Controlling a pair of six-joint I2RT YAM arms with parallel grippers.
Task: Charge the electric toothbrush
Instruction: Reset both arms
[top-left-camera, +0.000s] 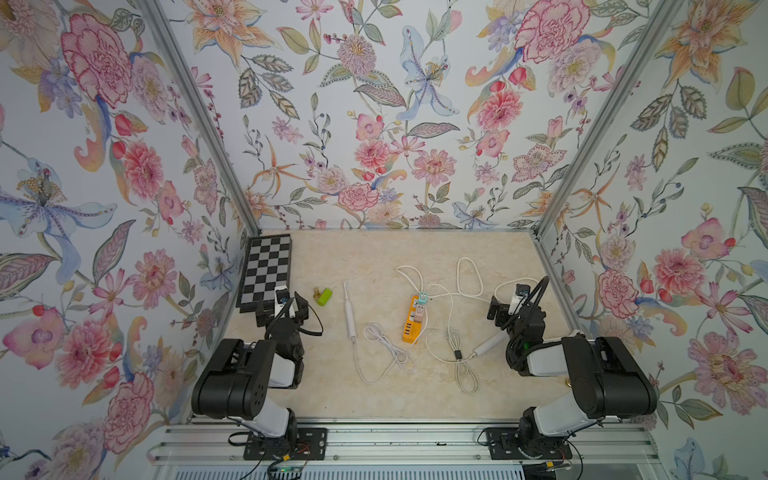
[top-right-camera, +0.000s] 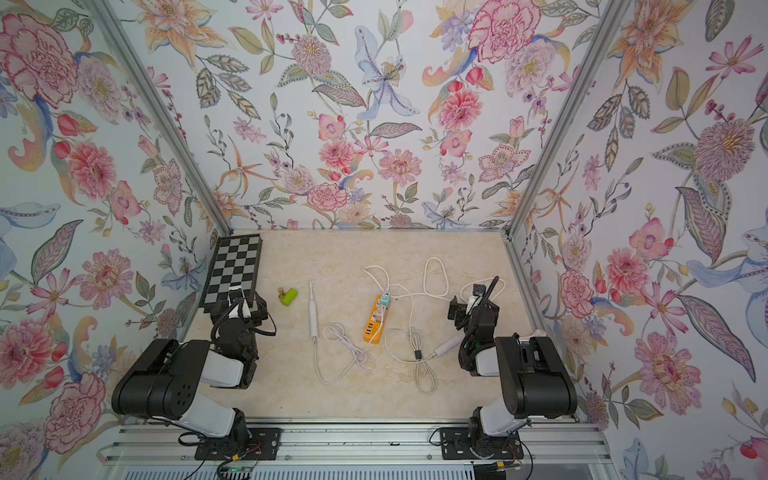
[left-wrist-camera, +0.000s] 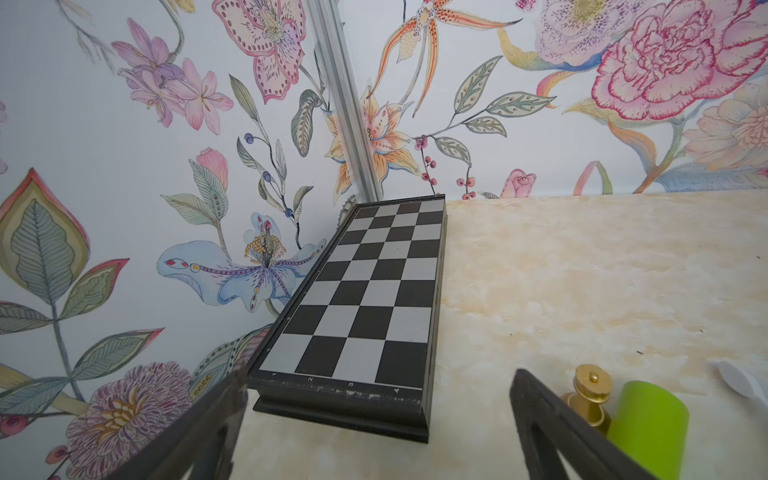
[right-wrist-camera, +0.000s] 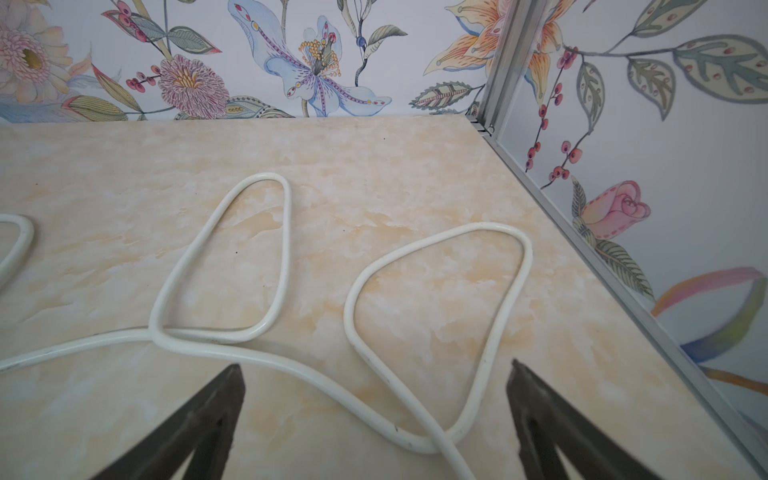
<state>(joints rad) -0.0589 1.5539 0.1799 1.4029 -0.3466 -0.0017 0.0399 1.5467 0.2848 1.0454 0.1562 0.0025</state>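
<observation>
At the far left of the table (top-left-camera: 374, 257) a chessboard (top-left-camera: 266, 268) lies along the side wall. The left gripper (left-wrist-camera: 378, 376) hangs just short of its near end, jaws wide apart and holding nothing. Right of that sit a small brass piece (top-left-camera: 316, 292) and a green cylinder (top-left-camera: 324, 297), touching or nearly so.

The electric toothbrush (top-left-camera: 350, 318) lies flat left of centre in both top views, thin neck toward the top of the frame and thick handle toward the bottom. It looks light, rigid and smooth, so it will likely roll or slip. The mid-handle, pinched across its width, seems the safest hold, and the slim neck the worst. A thin white cable (top-left-camera: 355, 357) runs from its lower end into loose loops. I cannot tell whether it is plugged in. The cable is limp, so only its stiff end would steer.

At centre lies an orange power strip (top-left-camera: 411, 328), with loops of the thin cable between it and the brush. To the right, a thick white cord (right-wrist-camera: 286, 249) sprawls in loops that could snag. A second white stick-shaped item (top-left-camera: 490, 343) lies partly behind the right arm, and I cannot tell what it is. The right gripper (right-wrist-camera: 376, 365) hovers over the cord, jaws wide apart and empty, with the metal wall rail close on its right
</observation>
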